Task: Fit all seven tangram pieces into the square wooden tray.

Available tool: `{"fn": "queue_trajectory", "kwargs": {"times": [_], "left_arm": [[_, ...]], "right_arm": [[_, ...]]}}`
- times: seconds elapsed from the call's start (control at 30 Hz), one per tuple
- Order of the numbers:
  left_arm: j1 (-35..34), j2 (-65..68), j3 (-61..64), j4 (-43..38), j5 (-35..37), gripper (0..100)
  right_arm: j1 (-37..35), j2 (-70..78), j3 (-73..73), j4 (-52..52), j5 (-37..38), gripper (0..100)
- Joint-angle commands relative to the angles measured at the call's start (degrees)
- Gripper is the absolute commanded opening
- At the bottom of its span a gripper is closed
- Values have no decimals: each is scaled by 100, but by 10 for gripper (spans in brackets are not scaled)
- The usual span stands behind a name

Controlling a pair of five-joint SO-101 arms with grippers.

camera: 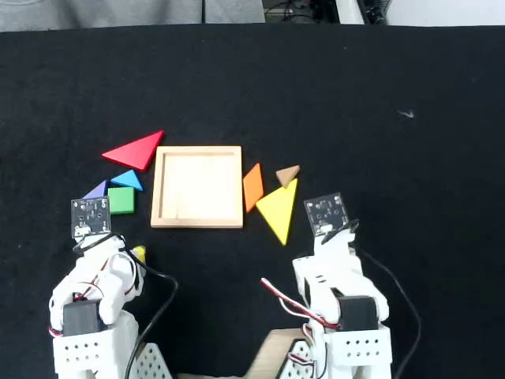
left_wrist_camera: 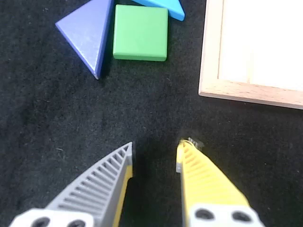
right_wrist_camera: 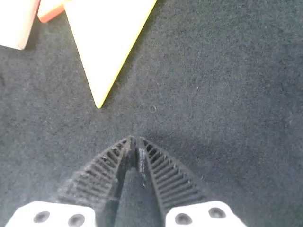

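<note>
High view: we see the square wooden tray (camera: 156, 188) lying flat on the black worktop (camera: 379, 118), its floor bare wood.
Red triangle (camera: 136, 150): at the tray's 10 o'clock, its tip just beside the tray's corner.
Blue triangle (camera: 126, 180), purple triangle (camera: 96, 190), green square (camera: 121, 200): clustered at the tray's 9 o'clock, the square just beside both triangles.
Orange piece (camera: 252, 187): at the tray's 3 o'clock, just beside the rim.
Yellow triangle (camera: 279, 208): at the tray's 4 o'clock, sharp tip toward 6 o'clock.
Brown triangle (camera: 287, 174): at the yellow triangle's 12 o'clock, touching it.
Left claw (left_wrist_camera: 155, 150): fingers apart, holding nothing, over bare worktop near the green square and the tray's corner.
Right claw (right_wrist_camera: 135, 142): fingers pressed together on nothing, near the yellow triangle's tip.
</note>
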Motion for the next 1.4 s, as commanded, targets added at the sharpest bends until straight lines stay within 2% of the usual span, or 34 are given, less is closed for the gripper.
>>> {"fn": "queue_trajectory", "kwargs": {"times": [0.0,1.1,1.2,1.37], "left_arm": [[13,-18,101,35,53,159],[84,-18,101,35,44,159],[84,-35,101,-44,53,159],[31,-35,-567,-853,18,159]], "right_arm": [[-26,-505,-4,35,26,11],[-44,-505,-4,35,18,11],[-44,-505,-4,35,18,11],[-53,-505,-4,0,26,11]]}}
